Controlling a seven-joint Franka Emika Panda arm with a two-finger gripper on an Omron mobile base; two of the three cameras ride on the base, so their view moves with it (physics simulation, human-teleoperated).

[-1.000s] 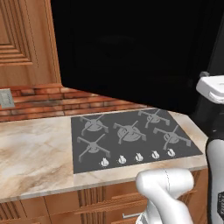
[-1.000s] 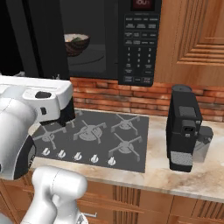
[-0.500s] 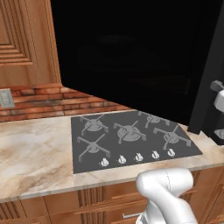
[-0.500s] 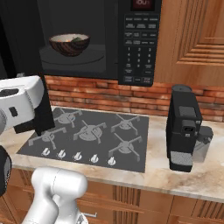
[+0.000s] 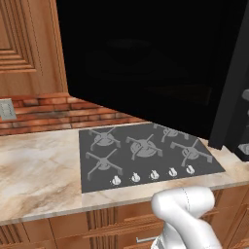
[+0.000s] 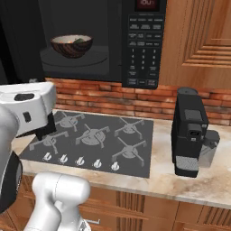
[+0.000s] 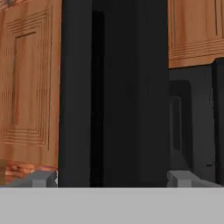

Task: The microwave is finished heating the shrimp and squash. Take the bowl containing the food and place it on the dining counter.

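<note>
The fingers (image 7: 43, 178) stand wide and empty, facing the edge of the microwave's swung-open door (image 7: 113, 92). Beyond it, up in the microwave (image 6: 97, 43), the bowl (image 6: 71, 45) with the food sits untouched; lifting it out and carrying it off remain.

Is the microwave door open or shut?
Open. The microwave shows its lit inside with the bowl sitting on the plate, nothing covering it; the dark door swings out sideways.
</note>
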